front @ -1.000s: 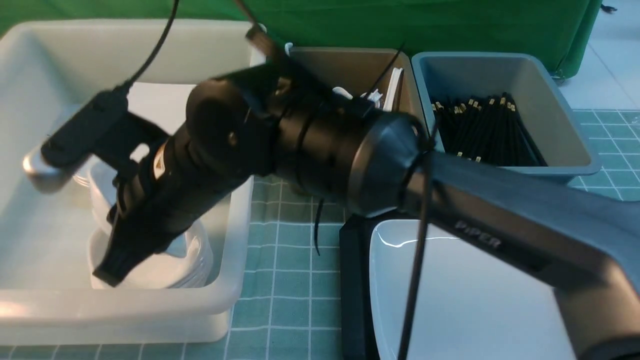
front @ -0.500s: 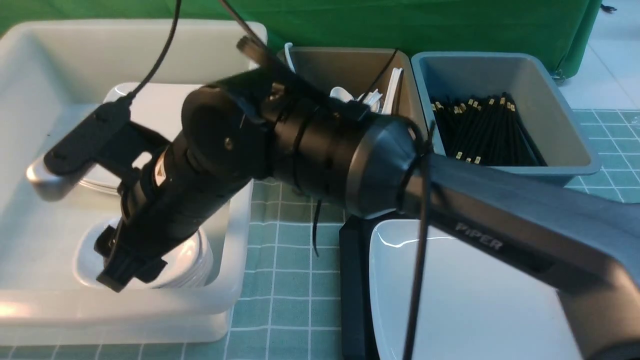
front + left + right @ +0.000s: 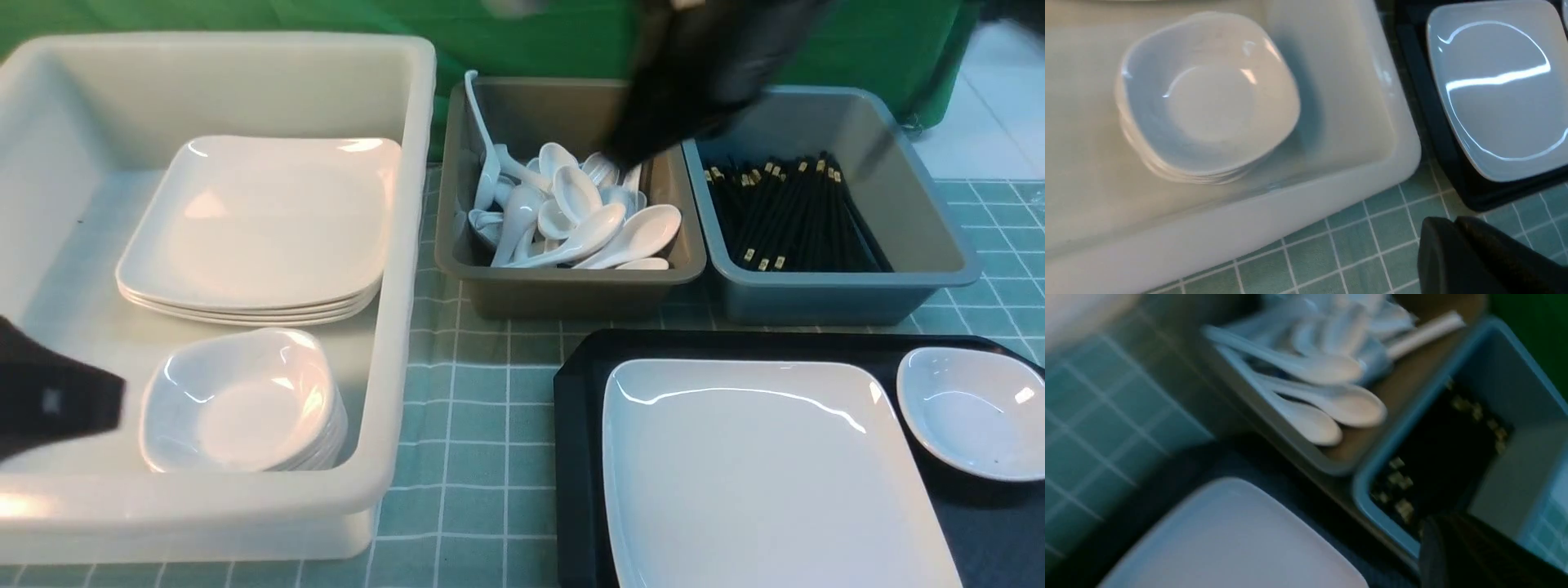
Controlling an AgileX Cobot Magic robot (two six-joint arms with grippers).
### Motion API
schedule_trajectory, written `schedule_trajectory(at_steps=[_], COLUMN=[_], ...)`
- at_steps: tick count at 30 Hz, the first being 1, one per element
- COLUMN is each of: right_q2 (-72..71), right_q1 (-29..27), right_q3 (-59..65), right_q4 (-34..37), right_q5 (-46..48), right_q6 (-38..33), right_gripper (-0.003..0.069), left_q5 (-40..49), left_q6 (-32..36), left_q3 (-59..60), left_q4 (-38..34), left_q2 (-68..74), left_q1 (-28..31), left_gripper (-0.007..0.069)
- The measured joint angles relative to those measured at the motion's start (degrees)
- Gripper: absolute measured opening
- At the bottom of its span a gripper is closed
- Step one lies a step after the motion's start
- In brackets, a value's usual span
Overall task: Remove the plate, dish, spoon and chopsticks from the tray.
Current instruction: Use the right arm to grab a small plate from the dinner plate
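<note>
Tray (image 3: 575, 457), black, at my right in the front view. On it 2 of the 4 items are left: the plate (image 3: 759, 474), filling its middle, and the dish (image 3: 971, 416), just beside the plate toward the tray's far right corner. No spoon or chopsticks show on the part of the tray in view, so I judge those 2 already sorted into the grey bin (image 3: 571, 286) and the blue-grey bin (image 3: 849, 294); roughly half remains. My right pincer (image 3: 1435, 537), blurred, jaws closed with nothing seen in them, hangs above those 2 bins, well apart from plate and dish. My left pincer (image 3: 1447, 232), jaws together and empty, hovers by the white tub (image 3: 408, 245), apart from the tray.
</note>
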Motion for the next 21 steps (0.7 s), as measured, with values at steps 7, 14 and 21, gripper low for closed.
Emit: schedule_trajectory(at_steps=[7, 14, 21], right_q2=[-10.8, -10.0, -4.8], right_q1=[-20.8, -29.2, -29.4], right_q3=[27.2, 49.5, 54.7], right_q4=[4.0, 6.2, 5.5], right_q5=[-2.4, -20.5, -28.3], right_q6=[1.6, 0.9, 0.5], right_gripper=[0.0209, 0.0531, 0.0524], left_q5=[-3.9, -16.9, -26.2], left_q6=[0.4, 0.4, 1.2], left_q3=[0.0, 0.0, 0.0], left_q4=[0.1, 1.0, 1.9], left_q2=[6.2, 16.3, 23.9], left_q1=[-11.5, -23.8, -26.9], left_gripper=[0.0008, 0.0008, 0.0009])
